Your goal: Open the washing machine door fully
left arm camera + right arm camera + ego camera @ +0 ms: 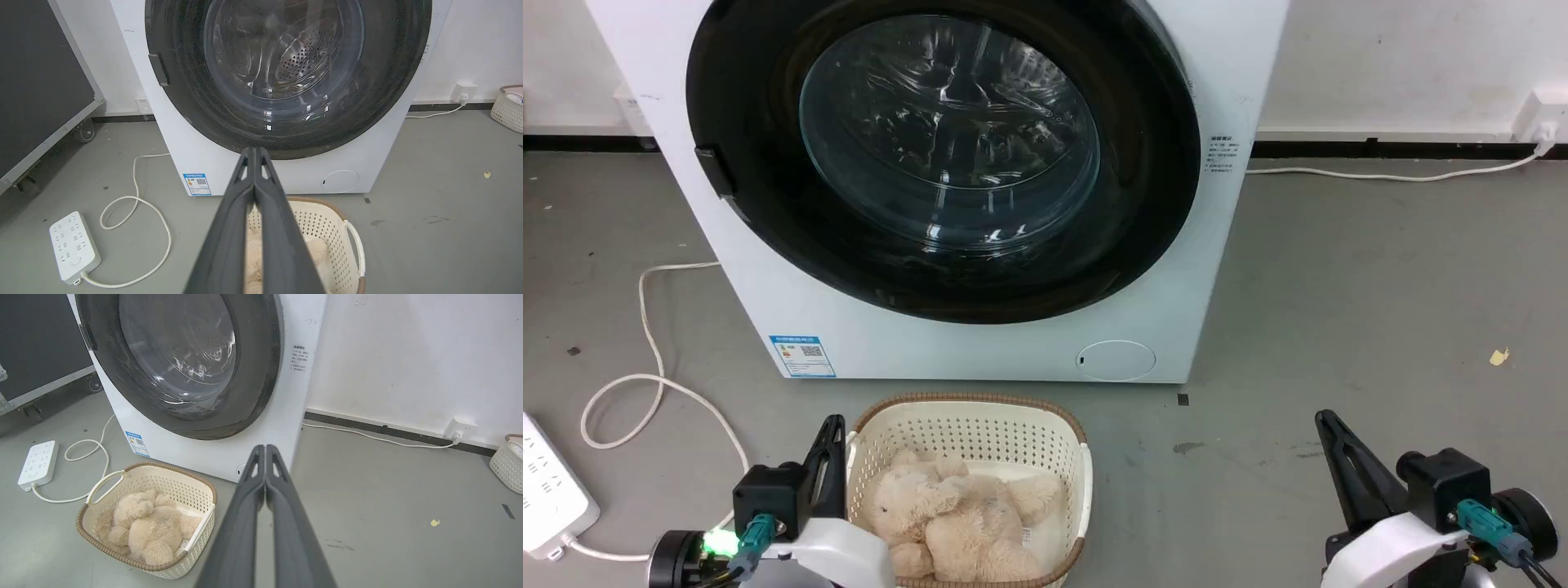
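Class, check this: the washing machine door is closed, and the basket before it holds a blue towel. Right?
No towel: the basket holds a beige plush toy, seen in the head view. The washing machine door is indeed closed.

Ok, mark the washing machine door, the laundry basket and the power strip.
washing machine door (947,135): head view, on the bulging glass centre.
laundry basket (972,437): head view, on its perforated far wall.
power strip (74,246): left wrist view, on its white top face.
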### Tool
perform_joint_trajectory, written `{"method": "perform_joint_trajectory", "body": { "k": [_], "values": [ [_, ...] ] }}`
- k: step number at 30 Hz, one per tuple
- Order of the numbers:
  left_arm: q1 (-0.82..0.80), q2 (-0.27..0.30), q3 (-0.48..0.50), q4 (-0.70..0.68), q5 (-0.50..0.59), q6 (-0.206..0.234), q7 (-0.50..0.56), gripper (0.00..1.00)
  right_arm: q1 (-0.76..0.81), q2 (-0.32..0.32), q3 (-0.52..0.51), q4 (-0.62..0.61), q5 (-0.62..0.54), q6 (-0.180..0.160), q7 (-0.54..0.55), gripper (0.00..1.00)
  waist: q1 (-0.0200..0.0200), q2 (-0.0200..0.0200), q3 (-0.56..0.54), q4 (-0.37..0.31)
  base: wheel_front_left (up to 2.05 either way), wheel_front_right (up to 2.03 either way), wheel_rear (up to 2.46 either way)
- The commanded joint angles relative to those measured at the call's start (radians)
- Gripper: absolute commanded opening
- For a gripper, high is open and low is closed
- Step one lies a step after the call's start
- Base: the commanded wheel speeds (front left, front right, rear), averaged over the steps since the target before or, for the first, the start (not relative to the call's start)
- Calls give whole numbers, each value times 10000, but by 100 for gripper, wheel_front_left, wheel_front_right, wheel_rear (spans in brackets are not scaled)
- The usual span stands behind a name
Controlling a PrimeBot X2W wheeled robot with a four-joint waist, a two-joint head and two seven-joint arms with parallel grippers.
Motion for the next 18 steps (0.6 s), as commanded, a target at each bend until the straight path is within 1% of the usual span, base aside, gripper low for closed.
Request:
{"method": "perform_joint_trajectory", "body": {
  "k": [1,18],
  "values": [
    [-154,5,11,-37,32,-43,3,0,-115,53,-5,-28,-74,-17,11,0,0,0,0,0,0,0,0],
    [-154,5,11,-37,32,-43,3,0,-115,53,-5,-28,-74,-17,11,0,0,0,0,0,0,0,0]
  ]
}}
